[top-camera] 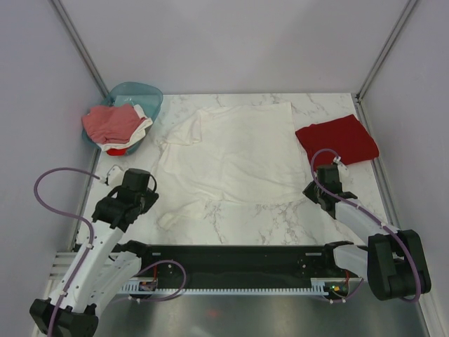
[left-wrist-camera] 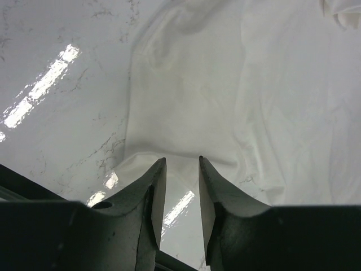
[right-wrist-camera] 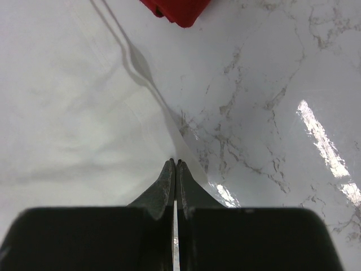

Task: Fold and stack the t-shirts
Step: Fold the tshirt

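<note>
A large white t-shirt [top-camera: 231,151] lies spread flat, slightly rumpled, in the middle of the marble table [top-camera: 280,225], with no print showing, and a folded dark red t-shirt [top-camera: 337,139] lies just beside it at the right edge. The left gripper [left-wrist-camera: 181,164] stands partly open and holds nothing, its tips just short of the shirt's near left hem, while the right gripper [right-wrist-camera: 175,164] is closed tight on the near right corner, which tapers into its tips. At the far left corner, a teal basket [top-camera: 144,91] holds a heap of pinkish-red [top-camera: 109,121] and white cloth.
</note>
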You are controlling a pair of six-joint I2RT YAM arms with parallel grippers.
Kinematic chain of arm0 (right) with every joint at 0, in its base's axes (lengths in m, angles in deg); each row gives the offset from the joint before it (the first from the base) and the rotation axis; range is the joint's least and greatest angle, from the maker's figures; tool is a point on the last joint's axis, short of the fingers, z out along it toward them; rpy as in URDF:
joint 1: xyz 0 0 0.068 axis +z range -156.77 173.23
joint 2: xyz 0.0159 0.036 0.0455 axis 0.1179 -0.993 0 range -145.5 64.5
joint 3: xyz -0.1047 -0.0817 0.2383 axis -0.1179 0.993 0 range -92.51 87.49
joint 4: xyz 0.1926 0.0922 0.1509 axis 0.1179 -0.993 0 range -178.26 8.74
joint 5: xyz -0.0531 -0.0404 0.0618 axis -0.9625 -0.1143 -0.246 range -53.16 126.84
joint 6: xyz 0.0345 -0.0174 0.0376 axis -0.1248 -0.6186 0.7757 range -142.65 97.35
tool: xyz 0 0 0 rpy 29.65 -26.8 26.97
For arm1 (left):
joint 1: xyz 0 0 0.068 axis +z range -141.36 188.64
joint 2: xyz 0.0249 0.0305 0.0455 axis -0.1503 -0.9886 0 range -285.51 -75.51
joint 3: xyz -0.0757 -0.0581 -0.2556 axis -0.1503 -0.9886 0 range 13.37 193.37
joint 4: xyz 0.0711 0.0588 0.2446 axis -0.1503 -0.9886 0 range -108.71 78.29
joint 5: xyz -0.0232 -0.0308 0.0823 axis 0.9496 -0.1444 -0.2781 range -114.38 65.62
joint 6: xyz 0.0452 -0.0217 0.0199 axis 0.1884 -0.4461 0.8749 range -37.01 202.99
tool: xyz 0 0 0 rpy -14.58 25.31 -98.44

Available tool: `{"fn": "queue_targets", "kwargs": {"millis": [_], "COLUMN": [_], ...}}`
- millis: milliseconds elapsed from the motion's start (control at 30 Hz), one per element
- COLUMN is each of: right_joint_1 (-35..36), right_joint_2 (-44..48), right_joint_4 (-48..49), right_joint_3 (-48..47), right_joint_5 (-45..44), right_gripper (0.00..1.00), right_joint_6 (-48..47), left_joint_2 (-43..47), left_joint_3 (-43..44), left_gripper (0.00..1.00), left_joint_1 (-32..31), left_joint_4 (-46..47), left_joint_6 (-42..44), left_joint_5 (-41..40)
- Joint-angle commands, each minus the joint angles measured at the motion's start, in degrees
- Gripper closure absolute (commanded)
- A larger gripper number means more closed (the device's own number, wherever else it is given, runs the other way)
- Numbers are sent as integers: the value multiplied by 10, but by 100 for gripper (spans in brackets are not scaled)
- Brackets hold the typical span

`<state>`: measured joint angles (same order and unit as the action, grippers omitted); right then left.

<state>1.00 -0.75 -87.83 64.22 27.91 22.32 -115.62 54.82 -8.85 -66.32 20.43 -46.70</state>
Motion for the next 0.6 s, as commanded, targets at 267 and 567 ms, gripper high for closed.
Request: {"fn": "queue_targets", "kwargs": {"millis": [267, 567], "right_joint_1": [2, 1], "right_joint_2": [4, 4], "right_joint_4": [1, 1], "right_joint_3": [-6, -6], "right_joint_5": [-11, -8], "right_gripper": [100, 100], "right_joint_6": [0, 0], "left_joint_2": [-24, 11], "left_joint_3": [-91, -103], "left_gripper": [63, 39], "left_joint_1": [-1, 0], "left_joint_4": [24, 27], "left_joint_6": [-37, -74], "left_joint_5": [57, 61]}}
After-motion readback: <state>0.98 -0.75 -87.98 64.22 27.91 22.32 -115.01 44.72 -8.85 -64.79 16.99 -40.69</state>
